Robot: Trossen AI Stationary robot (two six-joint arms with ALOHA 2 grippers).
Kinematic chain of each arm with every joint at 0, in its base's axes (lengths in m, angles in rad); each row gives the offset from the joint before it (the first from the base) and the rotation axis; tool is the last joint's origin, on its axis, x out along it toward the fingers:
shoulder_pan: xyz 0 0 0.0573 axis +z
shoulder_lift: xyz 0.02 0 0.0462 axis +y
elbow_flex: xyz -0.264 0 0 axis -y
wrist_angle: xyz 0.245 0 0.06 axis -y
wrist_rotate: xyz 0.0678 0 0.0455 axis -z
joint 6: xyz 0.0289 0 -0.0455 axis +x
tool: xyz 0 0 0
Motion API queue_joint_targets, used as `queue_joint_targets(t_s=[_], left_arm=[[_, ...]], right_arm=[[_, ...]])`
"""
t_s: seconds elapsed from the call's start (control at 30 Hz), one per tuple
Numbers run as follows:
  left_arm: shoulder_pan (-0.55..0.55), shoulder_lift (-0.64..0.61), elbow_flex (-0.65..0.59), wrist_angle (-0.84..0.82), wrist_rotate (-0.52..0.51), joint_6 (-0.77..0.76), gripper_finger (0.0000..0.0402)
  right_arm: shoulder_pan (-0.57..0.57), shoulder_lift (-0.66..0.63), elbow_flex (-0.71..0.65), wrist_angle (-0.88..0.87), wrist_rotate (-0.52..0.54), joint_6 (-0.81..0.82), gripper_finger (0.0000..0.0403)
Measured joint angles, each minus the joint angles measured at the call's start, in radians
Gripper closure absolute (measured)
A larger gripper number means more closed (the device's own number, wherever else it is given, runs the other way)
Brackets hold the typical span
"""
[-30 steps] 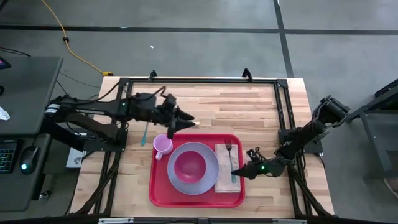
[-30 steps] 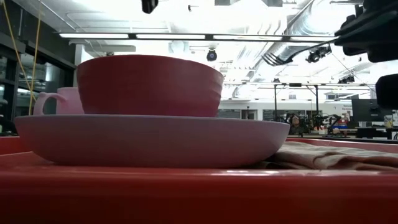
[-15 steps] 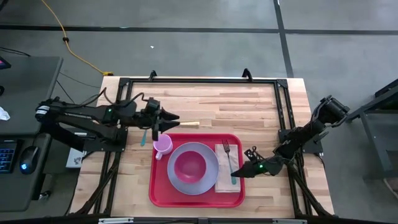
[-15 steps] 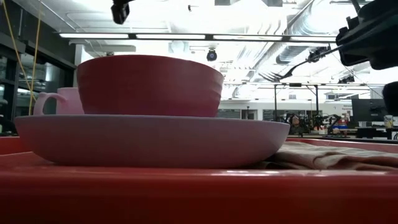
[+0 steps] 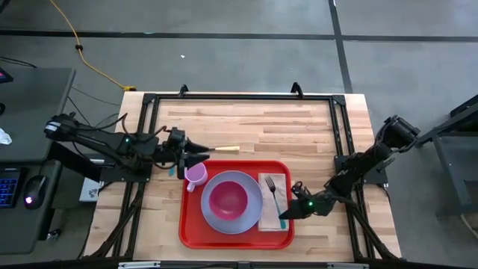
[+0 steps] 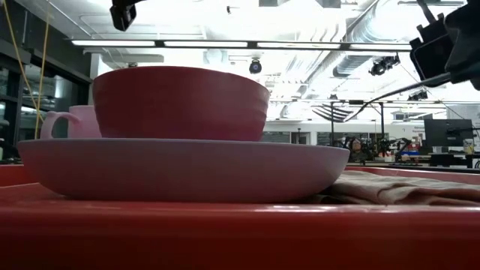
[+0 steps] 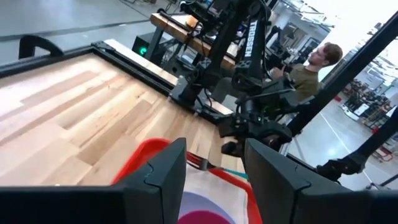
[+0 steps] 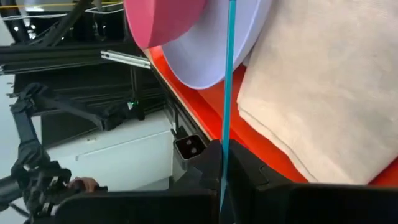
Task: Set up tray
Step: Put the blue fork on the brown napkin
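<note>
The red tray (image 5: 193,228) lies on the wooden table and bears a lavender plate (image 5: 251,217) with a pink bowl (image 5: 228,199) in it. A pink cup (image 5: 196,175) stands at its far left corner and a tan napkin (image 5: 274,223) lies on its right side. A fork (image 5: 273,190) with a teal handle is above the napkin, with my right gripper (image 5: 287,214) shut on it. My left gripper (image 5: 200,153) is open and empty, just beyond the tray's far left corner, above the table. My right gripper pinches the fork's teal handle (image 8: 225,134) between its two fingers, near the handle's free end. The fingers come from the table's right and slightly far side, slanting down. The fork (image 6: 367,101) is lifted clear of the napkin, tilted, with its tines toward the far edge and lower than the handle.
A utensil with a pale wooden handle (image 5: 228,149) lies on the table just beyond the tray's far rim. A teal-handled utensil (image 5: 172,169) lies left of the cup, partly under my left arm. A person (image 7: 311,68) sits beyond the table's right side.
My left gripper has drawn back toward the table's left edge, from above the tray's far rim to beside the cup, sinking a little and staying open. My right gripper has turned at its wrist where it is, and the fork's tine end has tipped lower.
</note>
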Motion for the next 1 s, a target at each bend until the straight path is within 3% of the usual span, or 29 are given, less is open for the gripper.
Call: queue_joint_targets(t_s=[0.23,0.73,1.0], left_arm=[[-0.028,0.001,-0.002,-0.004,-0.021,-0.015,0.0206],[-0.036,0.001,-0.002,-0.013,-0.023,-0.018,0.0206],[-0.035,0.001,-0.002,-0.013,-0.023,-0.014,0.0206]], right_arm=[[-0.035,0.0,0.047,-0.152,-0.061,0.057,0.0403],[-0.091,0.0,0.048,-0.195,-0.147,0.143,0.0403],[-0.124,0.0,0.143,-0.417,-0.142,0.15,0.0403]])
